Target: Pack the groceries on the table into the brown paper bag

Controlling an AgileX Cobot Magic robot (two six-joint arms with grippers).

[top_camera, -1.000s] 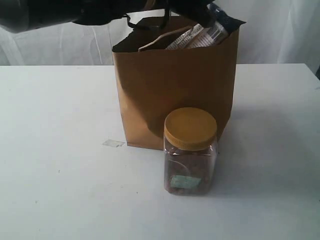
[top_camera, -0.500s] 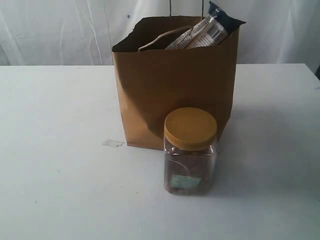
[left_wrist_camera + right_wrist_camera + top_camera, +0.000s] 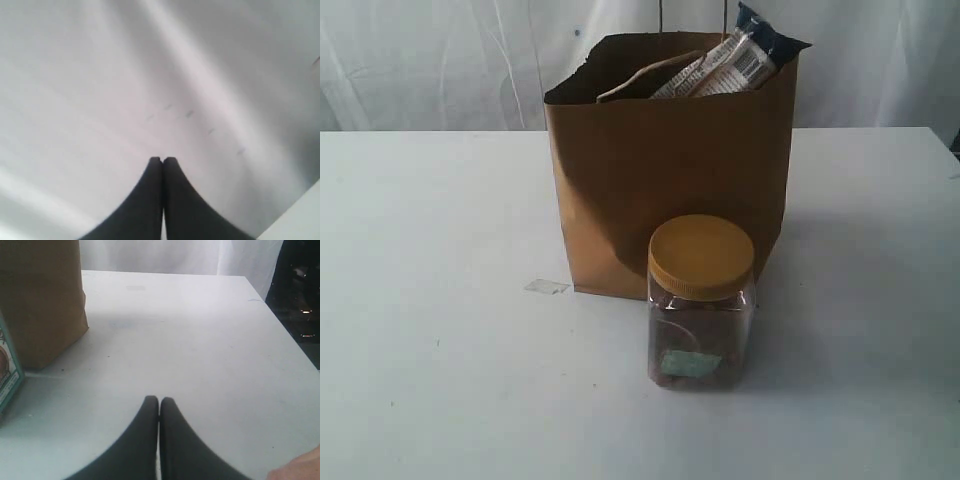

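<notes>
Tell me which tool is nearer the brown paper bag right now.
Right, probably. The right tool, shut, sits low over the table with the brown paper bag nearby in its view. The left tool, shut, faces only blurred white, no bag in its view.

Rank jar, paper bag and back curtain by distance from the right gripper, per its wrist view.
From the right gripper:
1. Yellow-lidded clear jar, only label showing.
2. Brown paper bag, behind the jar.
3. White curtain, beyond the table.
</notes>
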